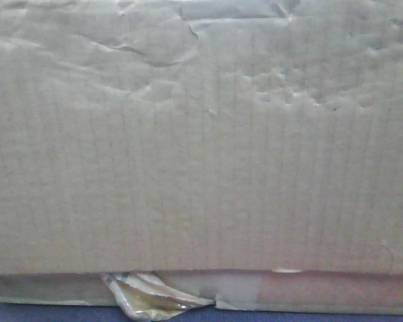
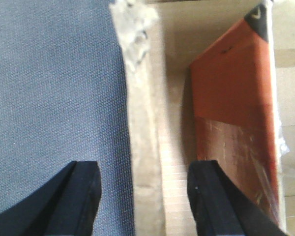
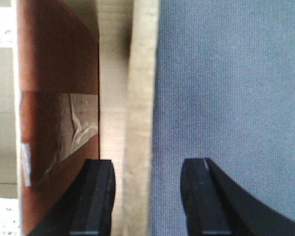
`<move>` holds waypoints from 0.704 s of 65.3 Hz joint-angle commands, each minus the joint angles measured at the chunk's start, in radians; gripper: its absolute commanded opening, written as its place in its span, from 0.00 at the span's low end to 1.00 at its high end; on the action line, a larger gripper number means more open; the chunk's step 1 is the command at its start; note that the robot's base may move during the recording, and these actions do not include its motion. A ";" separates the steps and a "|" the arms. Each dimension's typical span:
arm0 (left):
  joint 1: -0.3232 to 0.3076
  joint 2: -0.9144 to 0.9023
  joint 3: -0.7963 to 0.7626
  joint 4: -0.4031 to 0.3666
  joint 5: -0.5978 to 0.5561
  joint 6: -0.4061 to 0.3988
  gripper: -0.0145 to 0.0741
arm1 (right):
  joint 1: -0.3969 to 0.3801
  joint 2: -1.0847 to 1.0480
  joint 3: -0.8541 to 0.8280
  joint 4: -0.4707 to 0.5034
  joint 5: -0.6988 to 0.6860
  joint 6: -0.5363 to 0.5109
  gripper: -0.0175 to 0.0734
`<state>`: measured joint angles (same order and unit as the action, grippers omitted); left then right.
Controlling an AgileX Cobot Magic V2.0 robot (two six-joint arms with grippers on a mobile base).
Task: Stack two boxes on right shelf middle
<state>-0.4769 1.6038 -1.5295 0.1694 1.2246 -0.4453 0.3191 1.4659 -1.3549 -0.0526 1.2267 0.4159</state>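
Left gripper (image 2: 147,196) and right gripper (image 3: 148,196), both open, straddle box (image 2: 145,147) walls: grasping step. Next, clamp evenly and lift.

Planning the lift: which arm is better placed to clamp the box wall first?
Left, marginally. A cardboard box wall sits centred in the open left tool; the wall in the open right tool hugs one finger.
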 commanded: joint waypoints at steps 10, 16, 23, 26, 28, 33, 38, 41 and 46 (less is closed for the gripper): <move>0.006 -0.010 0.002 -0.003 -0.004 0.001 0.51 | 0.003 -0.004 -0.038 -0.002 -0.006 0.002 0.43; 0.006 -0.010 0.002 -0.003 -0.004 0.001 0.51 | 0.003 -0.004 -0.040 -0.002 -0.006 0.002 0.43; 0.006 -0.010 0.002 -0.003 -0.004 0.001 0.51 | 0.003 0.005 -0.037 -0.002 -0.006 -0.012 0.43; 0.006 -0.010 0.002 -0.003 -0.004 0.001 0.51 | 0.003 0.009 -0.037 -0.002 -0.006 -0.012 0.43; 0.006 -0.010 0.002 -0.003 -0.004 0.001 0.51 | 0.003 0.012 -0.037 -0.002 -0.006 -0.012 0.43; 0.006 -0.010 0.002 -0.003 -0.004 0.001 0.51 | 0.003 0.011 -0.037 -0.002 -0.006 -0.016 0.43; 0.006 -0.010 0.002 -0.003 -0.004 0.001 0.51 | 0.003 0.011 -0.036 -0.002 -0.006 -0.034 0.43; 0.006 -0.010 0.002 -0.003 -0.004 0.001 0.51 | 0.003 0.011 -0.036 -0.002 -0.006 -0.041 0.43; 0.006 -0.010 0.002 -0.003 -0.004 0.001 0.51 | 0.003 0.011 -0.036 -0.002 -0.006 -0.041 0.43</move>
<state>-0.4769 1.6038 -1.5295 0.1694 1.2246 -0.4453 0.3191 1.4786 -1.3866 -0.0526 1.2266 0.3899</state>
